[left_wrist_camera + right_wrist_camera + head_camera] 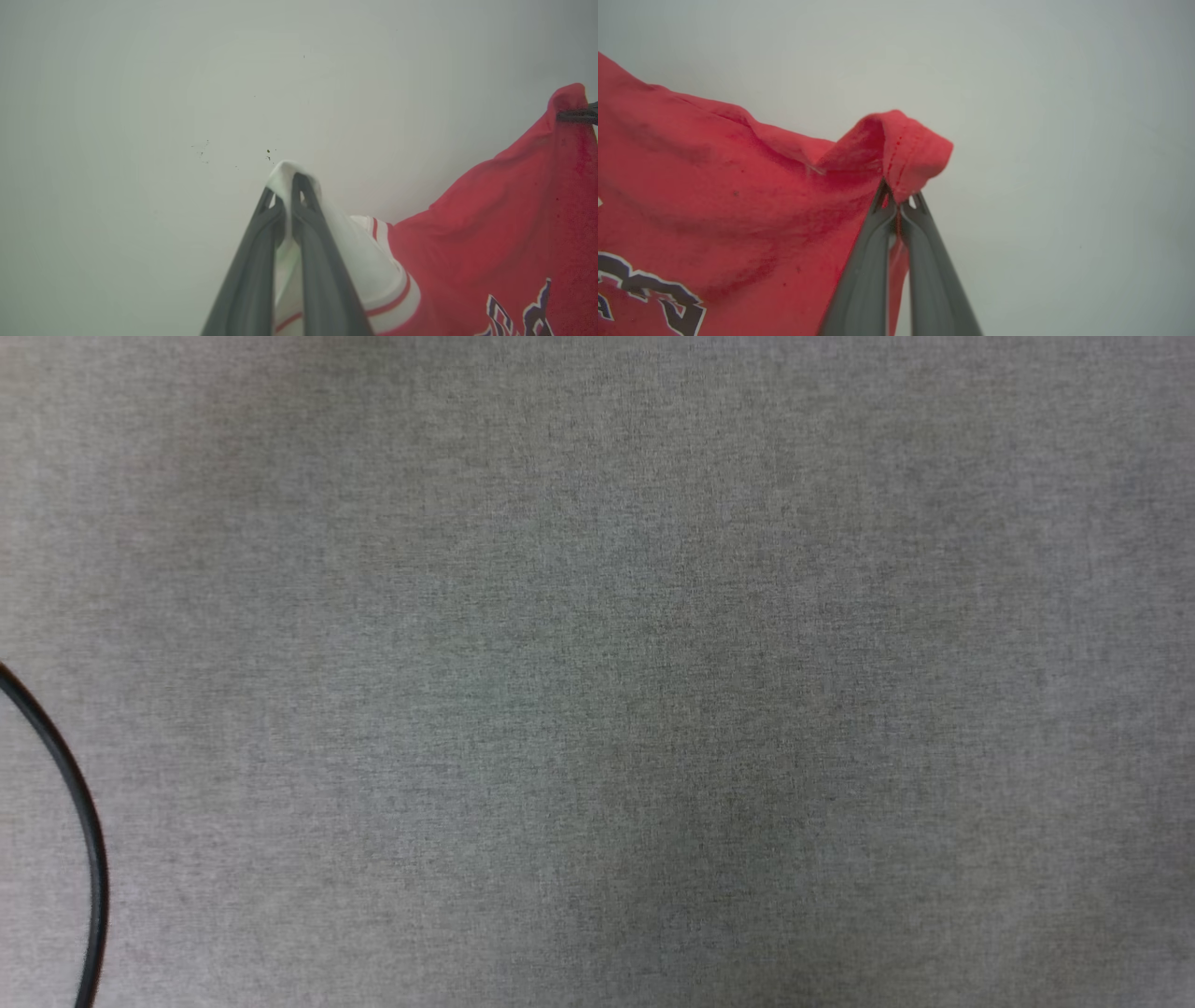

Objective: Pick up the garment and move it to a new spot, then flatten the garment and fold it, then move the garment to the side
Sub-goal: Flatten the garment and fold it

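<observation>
The garment is a red jersey shirt with white sleeves and striped trim, and it hangs lifted between both arms. In the left wrist view my left gripper is shut on a white sleeve end, with red fabric and black white-outlined print spreading to the right. At that view's right edge the other arm's dark fingertips pinch a red corner. In the right wrist view my right gripper is shut on a folded red hem of the garment, whose print shows at the lower left.
The head view looks down on a grey woven table surface with a thin black cable curving along the left edge. Behind the garment in both wrist views is a plain pale wall.
</observation>
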Robot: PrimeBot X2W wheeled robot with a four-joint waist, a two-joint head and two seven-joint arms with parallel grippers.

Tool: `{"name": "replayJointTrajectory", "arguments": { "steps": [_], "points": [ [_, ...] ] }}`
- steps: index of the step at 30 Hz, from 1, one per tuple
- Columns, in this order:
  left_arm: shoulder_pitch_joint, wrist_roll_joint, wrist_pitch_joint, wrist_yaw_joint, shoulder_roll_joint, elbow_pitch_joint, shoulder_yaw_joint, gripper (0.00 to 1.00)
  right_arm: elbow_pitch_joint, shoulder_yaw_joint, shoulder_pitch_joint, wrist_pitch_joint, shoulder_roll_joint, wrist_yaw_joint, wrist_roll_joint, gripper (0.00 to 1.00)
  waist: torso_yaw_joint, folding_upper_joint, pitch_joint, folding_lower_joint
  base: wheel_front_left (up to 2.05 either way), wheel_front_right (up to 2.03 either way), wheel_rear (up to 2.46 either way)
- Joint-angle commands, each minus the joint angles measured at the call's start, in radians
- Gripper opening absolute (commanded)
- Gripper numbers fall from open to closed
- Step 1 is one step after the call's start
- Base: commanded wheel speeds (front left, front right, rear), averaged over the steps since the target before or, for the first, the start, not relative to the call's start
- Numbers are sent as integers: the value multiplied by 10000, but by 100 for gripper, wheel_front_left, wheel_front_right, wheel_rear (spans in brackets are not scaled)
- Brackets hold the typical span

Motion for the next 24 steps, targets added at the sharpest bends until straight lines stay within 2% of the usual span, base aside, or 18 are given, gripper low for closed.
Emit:
{"name": "replayJointTrajectory", "arguments": {
  "steps": [1,6,12,18,24],
  "points": [
    [-242,71,-69,-67,-77,171,-34,0,142,3,-193,-78,125,-7,11,0,-29,0,111,-1,0,0,0],
    [-1196,206,-344,-271,-331,1269,-238,0,823,142,-762,-519,280,-7,-221,0,-114,0,426,-1,0,0,0],
    [-1273,108,-817,-421,-587,2251,-590,0,1617,498,-609,-802,540,-7,-29,0,-130,0,669,-1,0,0,0],
    [-370,-123,-1266,-496,-657,2781,-1124,0,2193,1213,186,-1232,801,-7,274,0,-182,0,621,-1,0,0,0],
    [1375,-540,-1739,-504,-606,2951,-1635,0,2661,1827,1444,-1842,1061,-7,831,0,-179,0,204,-1,0,0,0]
  ]
}}
